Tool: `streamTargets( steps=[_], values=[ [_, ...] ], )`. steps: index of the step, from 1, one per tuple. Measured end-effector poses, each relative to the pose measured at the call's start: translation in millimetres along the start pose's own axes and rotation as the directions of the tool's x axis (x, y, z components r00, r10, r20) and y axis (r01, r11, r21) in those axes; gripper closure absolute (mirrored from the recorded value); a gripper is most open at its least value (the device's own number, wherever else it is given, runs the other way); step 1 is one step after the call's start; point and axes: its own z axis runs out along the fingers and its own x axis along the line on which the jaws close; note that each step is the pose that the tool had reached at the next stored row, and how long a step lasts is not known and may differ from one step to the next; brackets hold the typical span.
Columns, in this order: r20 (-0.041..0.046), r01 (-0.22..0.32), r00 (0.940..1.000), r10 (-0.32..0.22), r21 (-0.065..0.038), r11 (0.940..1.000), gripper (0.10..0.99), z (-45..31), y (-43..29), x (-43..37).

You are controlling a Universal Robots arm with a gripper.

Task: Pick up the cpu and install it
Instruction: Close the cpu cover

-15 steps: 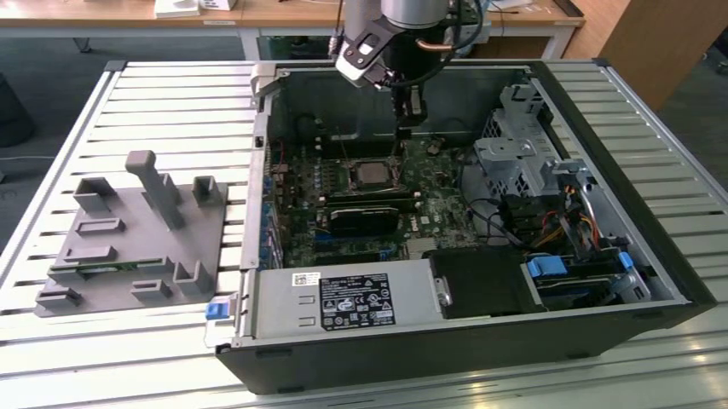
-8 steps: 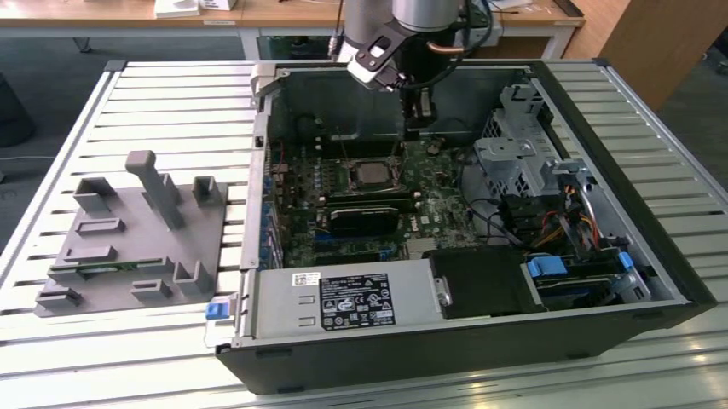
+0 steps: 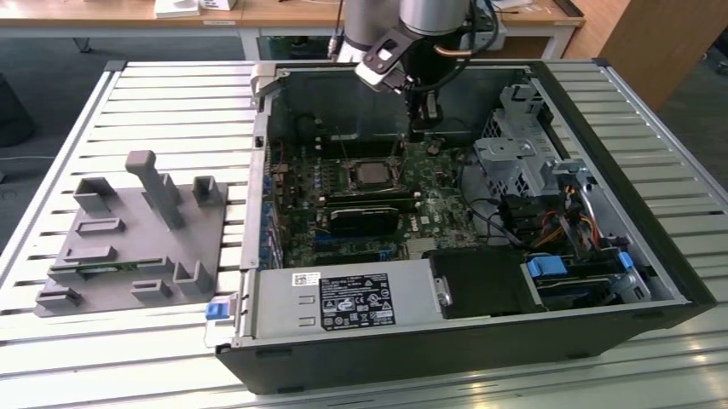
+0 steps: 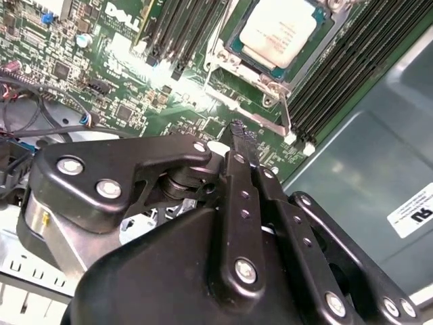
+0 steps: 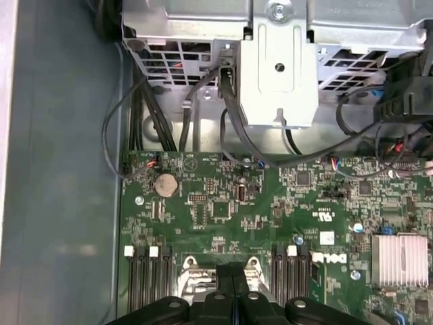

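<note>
The cpu lies flat in the motherboard socket inside the open computer case, its silver top facing up. In the second wrist view the cpu sits inside the socket's metal frame, between rows of black memory slots. My gripper hangs above the green board just beyond the socket, toward the exterior view's right. Its black fingers are pressed together with nothing between them, and they do not touch the cpu. In the first wrist view the gripper points down at the board.
A grey fixture plate with upright blocks lies on the slatted table at the exterior view's left. Inside the case are a power supply, a metal drive cage, loose cables, a finned heatsink and a coin battery.
</note>
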Motion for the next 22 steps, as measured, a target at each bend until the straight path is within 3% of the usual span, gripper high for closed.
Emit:
streamTargets(
  steps=[5, 7, 8, 11, 22],
  values=[
    [-0.0002, 0.000, 1.0000, 0.000, 0.004, 1.0000, 0.980, 6.4, 3.8, 1.7],
    [-0.0001, 0.000, 1.0000, 0.000, 0.007, 1.0000, 0.980, 12.2, 4.0, 2.0],
    [-0.0001, 0.000, 1.0000, 0.000, 0.007, 1.0000, 0.980, 15.0, -1.8, 2.1],
    [-0.0001, 0.000, 1.0000, 0.000, 0.007, 1.0000, 0.980, 17.3, -7.5, 2.1],
    [0.0000, 0.000, 1.0000, 0.000, 0.007, 1.0000, 0.980, 31.7, -18.9, 2.5]
  ],
)
